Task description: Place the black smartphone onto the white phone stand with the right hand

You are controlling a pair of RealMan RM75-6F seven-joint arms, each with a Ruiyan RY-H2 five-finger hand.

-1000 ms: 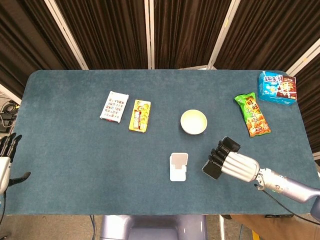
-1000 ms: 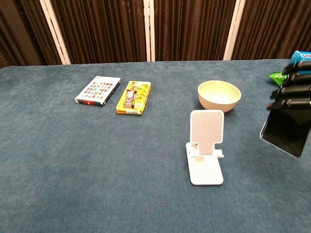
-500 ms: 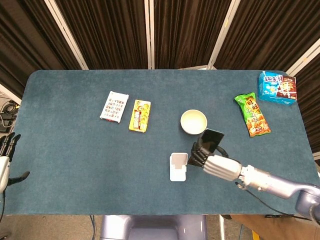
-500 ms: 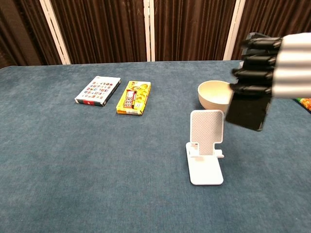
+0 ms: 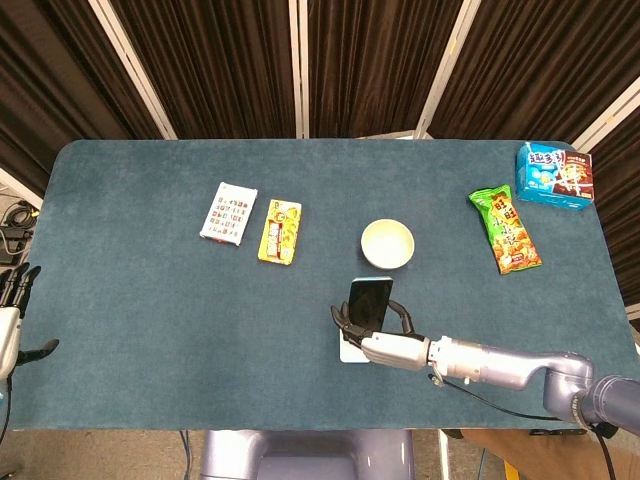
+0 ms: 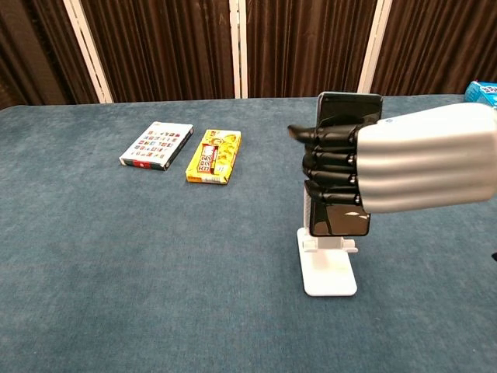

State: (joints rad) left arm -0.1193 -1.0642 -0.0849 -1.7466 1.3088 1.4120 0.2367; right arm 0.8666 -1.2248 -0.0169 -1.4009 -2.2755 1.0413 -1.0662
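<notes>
- Right hand (image 6: 388,167) reaching in from the right, dark fingers (image 6: 330,163) wrapped around the phone (image 6: 342,221).
- Phone upright, directly above the stand (image 6: 329,268), lower edge just over the stand's ledge; contact not clear.
- Stand's upper part hidden behind phone and hand.
- Yellow packet (image 6: 213,155) well left of the stand and farther back.
- White box (image 6: 157,144) just left of the yellow packet.
- Blue packet (image 6: 481,90) at the far right edge, beyond the stand.

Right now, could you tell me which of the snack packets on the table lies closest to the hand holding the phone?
The yellow packet, lying beside the white patterned box, is closest to the right hand. The green bag and the blue packet sit farther off, towards the far right corner.
</notes>
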